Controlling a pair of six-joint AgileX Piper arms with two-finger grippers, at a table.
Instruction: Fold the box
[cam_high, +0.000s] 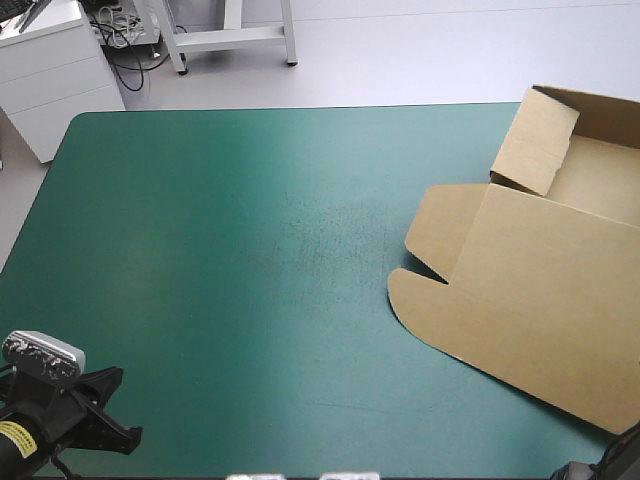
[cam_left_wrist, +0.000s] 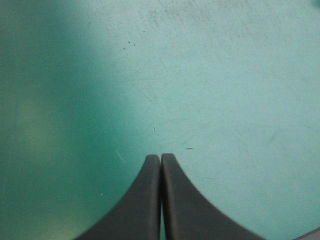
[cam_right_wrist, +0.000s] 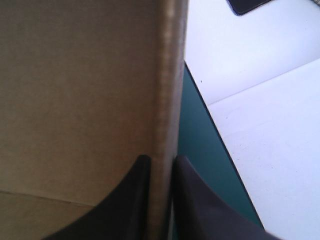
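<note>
The brown box (cam_high: 540, 300) lies at the right of the high view, running out past the frame's right edge. Its open lid slopes down toward the teal-green cover (cam_high: 230, 250). Its walls stand raised in the upper right, and a rounded flap (cam_high: 420, 300) points toward the frame's centre.

In its own wrist view the right gripper (cam_right_wrist: 161, 162) is opening around an edge of board that runs straight ahead between its black fingers. Broad brown panel lies to one side, and a strip of cover and pale floor (cam_right_wrist: 260, 150) to the other. The left gripper (cam_left_wrist: 160, 159) is pressed to a closed point with nothing in it, hanging over bare cover well apart from the box, at the lower left of the high view.

The step in hand appears to be letting go of the box's edge. To do it well, the right arm should draw clear of the board rather than drag it, since the box sits close to the table's right side and could slide off. The idle left gripper would serve best steadying the box, so the raised walls are not knocked over.
</note>
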